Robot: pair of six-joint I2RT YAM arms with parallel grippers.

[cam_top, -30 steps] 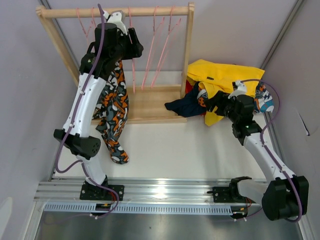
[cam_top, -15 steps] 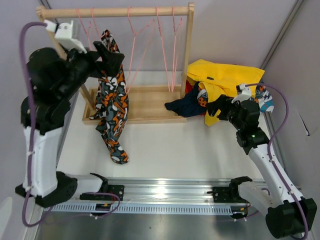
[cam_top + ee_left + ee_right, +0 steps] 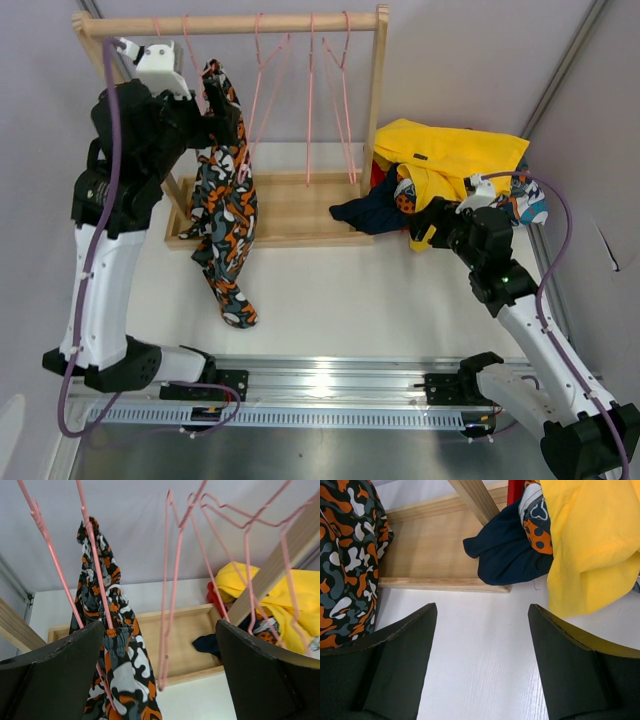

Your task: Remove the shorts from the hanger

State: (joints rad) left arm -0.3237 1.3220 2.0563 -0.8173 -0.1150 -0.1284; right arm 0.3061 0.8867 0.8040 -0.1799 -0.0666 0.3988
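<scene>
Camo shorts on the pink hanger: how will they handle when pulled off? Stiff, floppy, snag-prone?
Likely floppy: the camouflage shorts hang in limp, twisted folds. Probably light for their size, since one thin pink hanger of wire carries them. They may snag: the fabric bunches tightly around the wire, so a straight pull could drag the hanger along.

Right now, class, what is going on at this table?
Two robot arms are taking shorts off a wooden rack. The camouflage shorts hang from a pink hanger, the open left gripper up beside them, holding nothing. The yellow shorts and navy shorts lie heaped right of the rack, the open right gripper hovering nearby.
</scene>
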